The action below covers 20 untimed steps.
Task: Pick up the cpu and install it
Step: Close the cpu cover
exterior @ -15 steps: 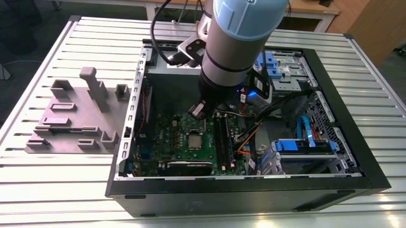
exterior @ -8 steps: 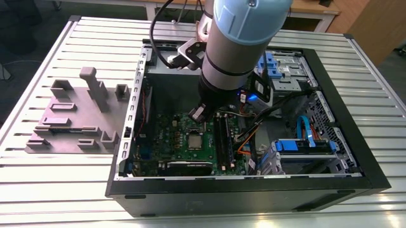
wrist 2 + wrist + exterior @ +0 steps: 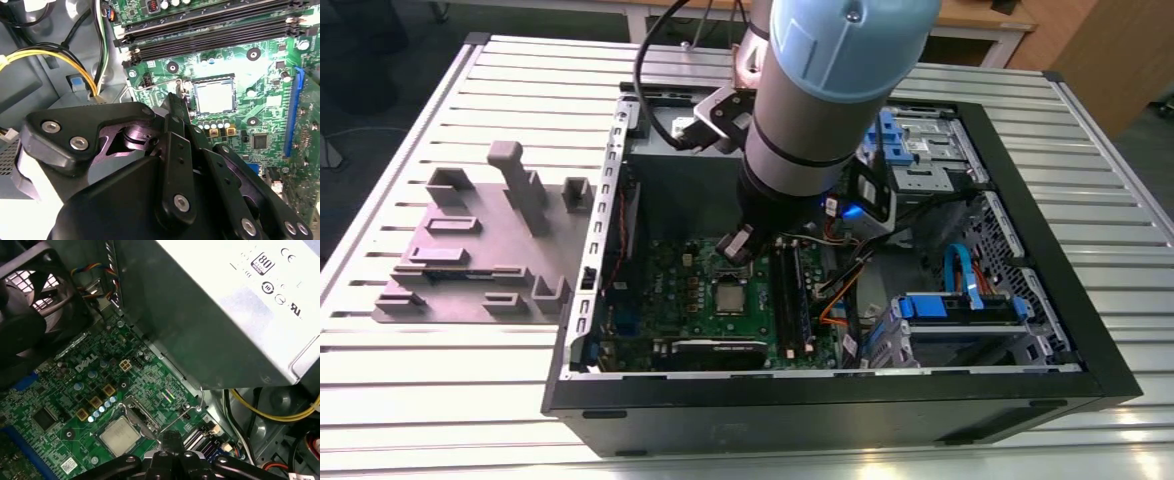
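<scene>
A slatted metal counter [image 3: 440,400] carries an open black computer case [image 3: 854,405], lying on its side with the green motherboard [image 3: 680,325] facing up. At nine o'clock from the case in the exterior view sits a grey fixture plate [image 3: 467,270], well apart from the work.

The arm [image 3: 821,100], grey with a pale blue cap, reaches into the case, and its gripper [image 3: 736,246] hangs over the board. The cpu [image 3: 727,297], a small silver square, lies flat in its socket on the motherboard. In the exterior view the gripper is at twelve o'clock from it, close by.

In both wrist views the jaws look pressed together into one narrow black tip, beside the socket rather than over the cpu [image 3: 215,97]. A thin wire lever [image 3: 200,397] stands up next to the socket, near that tip.

The long memory slots [image 3: 210,30] run just beside the socket. A big grey box with a white label [image 3: 225,305] looms over the board's edge, and yellow cables [image 3: 50,51] curve near it.
</scene>
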{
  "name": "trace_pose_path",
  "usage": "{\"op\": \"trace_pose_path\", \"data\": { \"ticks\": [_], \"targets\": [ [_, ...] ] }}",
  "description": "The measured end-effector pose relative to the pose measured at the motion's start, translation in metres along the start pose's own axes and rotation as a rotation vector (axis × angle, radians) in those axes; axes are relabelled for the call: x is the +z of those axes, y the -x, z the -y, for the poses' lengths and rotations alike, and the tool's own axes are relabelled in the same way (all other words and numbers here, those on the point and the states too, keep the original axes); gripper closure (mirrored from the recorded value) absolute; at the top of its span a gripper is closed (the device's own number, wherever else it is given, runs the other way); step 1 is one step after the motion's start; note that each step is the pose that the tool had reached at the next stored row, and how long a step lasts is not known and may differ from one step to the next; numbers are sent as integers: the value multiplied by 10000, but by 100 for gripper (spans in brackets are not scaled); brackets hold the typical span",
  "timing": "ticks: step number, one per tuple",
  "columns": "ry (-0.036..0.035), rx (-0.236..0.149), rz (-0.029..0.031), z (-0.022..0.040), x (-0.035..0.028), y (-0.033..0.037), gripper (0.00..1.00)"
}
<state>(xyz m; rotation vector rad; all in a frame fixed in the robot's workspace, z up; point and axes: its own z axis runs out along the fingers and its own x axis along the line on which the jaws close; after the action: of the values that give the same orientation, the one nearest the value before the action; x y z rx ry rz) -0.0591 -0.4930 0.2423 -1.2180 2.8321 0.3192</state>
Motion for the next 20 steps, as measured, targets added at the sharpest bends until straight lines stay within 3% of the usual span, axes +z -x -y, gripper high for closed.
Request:
{"op": "trace_pose_path", "data": {
  "ticks": [20],
  "targets": [
    [1, -11, 0, 64, -25, -111, 89]
  ]
}}
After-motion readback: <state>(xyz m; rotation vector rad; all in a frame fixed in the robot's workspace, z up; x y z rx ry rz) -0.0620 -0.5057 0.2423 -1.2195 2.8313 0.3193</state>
